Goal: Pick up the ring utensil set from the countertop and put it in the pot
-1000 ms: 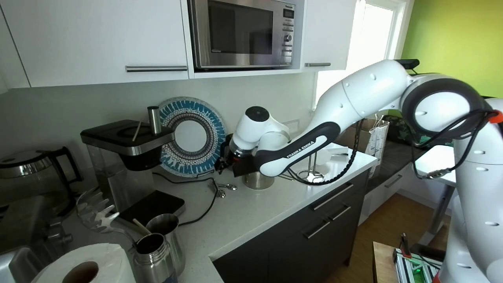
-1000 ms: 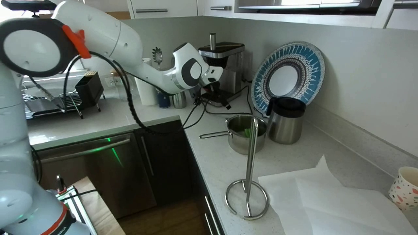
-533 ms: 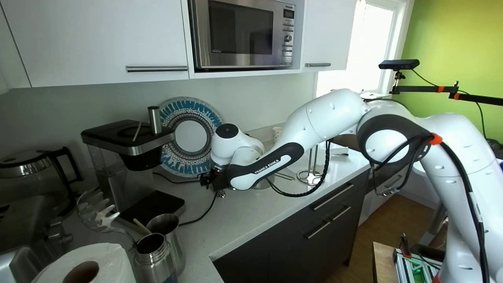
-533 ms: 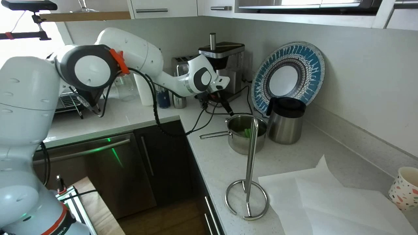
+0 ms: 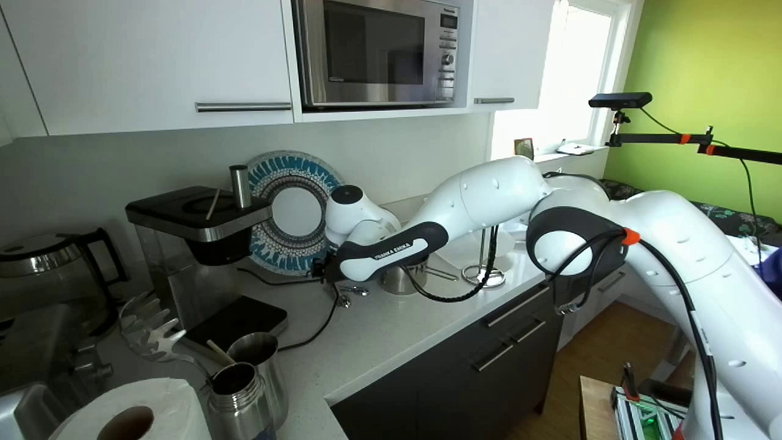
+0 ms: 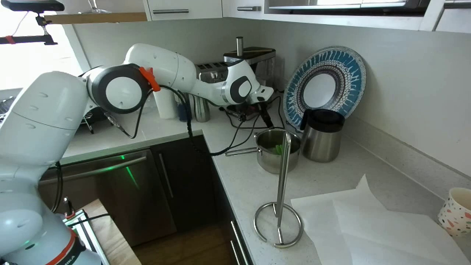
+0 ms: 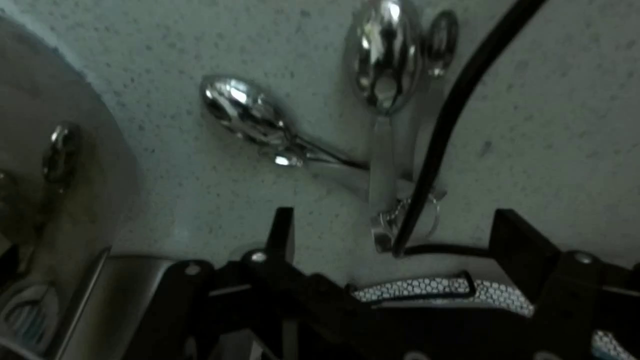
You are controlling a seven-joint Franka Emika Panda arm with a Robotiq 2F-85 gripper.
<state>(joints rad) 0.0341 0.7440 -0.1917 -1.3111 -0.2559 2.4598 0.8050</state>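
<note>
Ring utensil set (image 7: pixel 383 160) lies on the countertop (image 7: pixel 210 210), upper centre of our wrist view: glossy silvery bowls, slim handles, thin ring. In frame, we see its ring end between the spread fingers of the gripper (image 7: pixel 394 214), bowls above.

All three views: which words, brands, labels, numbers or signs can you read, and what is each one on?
"FRANKA EMIKA": on the arm link.
"Panasonic", tiny: on the microwave.
Too small to read: the markings on its control panel, and the small mark at its lower left.
Only partly showing, not readable whole: lettering on the dark base band.
Nothing readable in the wrist view, the ring utensil set included.
</note>
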